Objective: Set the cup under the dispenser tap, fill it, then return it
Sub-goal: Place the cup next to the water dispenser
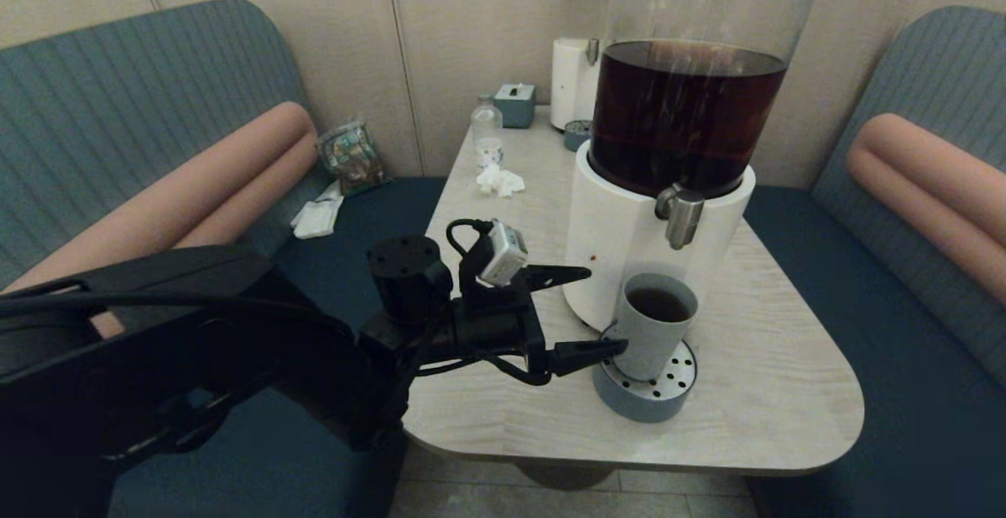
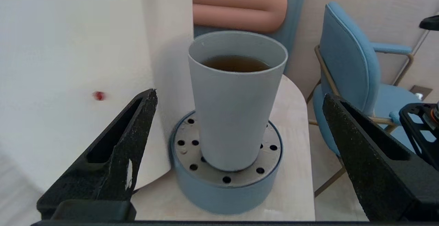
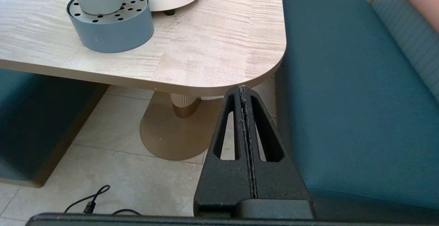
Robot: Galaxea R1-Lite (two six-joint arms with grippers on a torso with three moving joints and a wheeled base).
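The grey-blue cup (image 1: 654,321) (image 2: 236,106) stands upright on the round drip tray (image 1: 646,396) (image 2: 219,188), holding dark tea. Straight above it points the brushed-metal dispenser tap (image 1: 681,218) of the big dispenser (image 1: 621,243) with its white base and clear tank of dark liquid. My left gripper (image 1: 601,310) (image 2: 240,97) is open, its two fingers apart on either side of the cup's near side and just short of it, touching nothing. My right gripper (image 3: 242,90) is shut and empty, parked low beside the table's corner; it does not show in the head view.
A slimmer white dispenser (image 1: 572,82), a small clear bottle (image 1: 486,133), a tissue box (image 1: 515,103) and crumpled tissue (image 1: 500,181) sit at the table's far end. Blue bench seats (image 3: 346,92) flank the table (image 1: 770,392). A blue chair (image 2: 349,68) stands beyond.
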